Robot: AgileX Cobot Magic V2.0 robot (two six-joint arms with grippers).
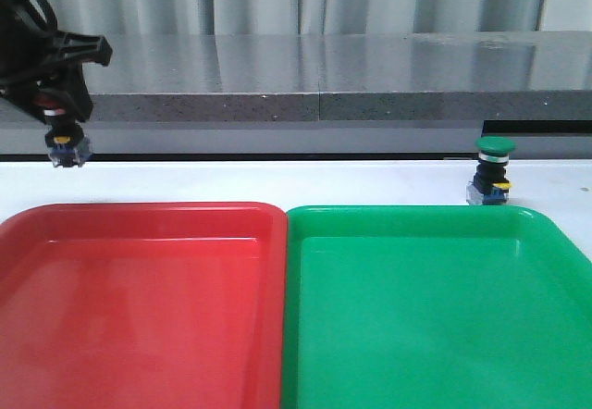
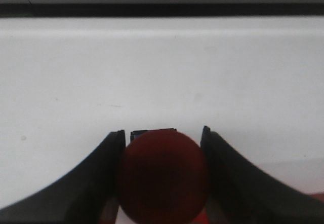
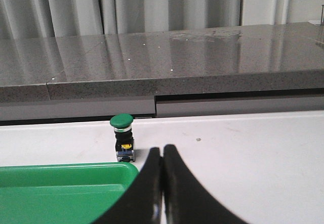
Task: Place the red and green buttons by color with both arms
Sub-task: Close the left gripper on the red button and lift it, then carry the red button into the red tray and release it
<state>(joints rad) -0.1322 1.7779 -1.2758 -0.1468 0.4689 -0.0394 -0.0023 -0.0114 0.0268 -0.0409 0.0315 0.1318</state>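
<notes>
left end effector (image 1: 63, 117) raised, clamped | right end effector (image 3: 162, 183) fingers pressed together

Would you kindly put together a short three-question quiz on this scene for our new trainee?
1. True or false: the dark red mushroom-cap push button is held in the left gripper, above the table.
2. Where does the green mushroom-cap push button stand? A) inside the green plastic tray; B) on the white table behind that tray; C) inside the red plastic tray.
3. Fill in: the right gripper has its fingers ____ and holds nothing.

Key: 1 true. 2 B. 3 shut.
</notes>
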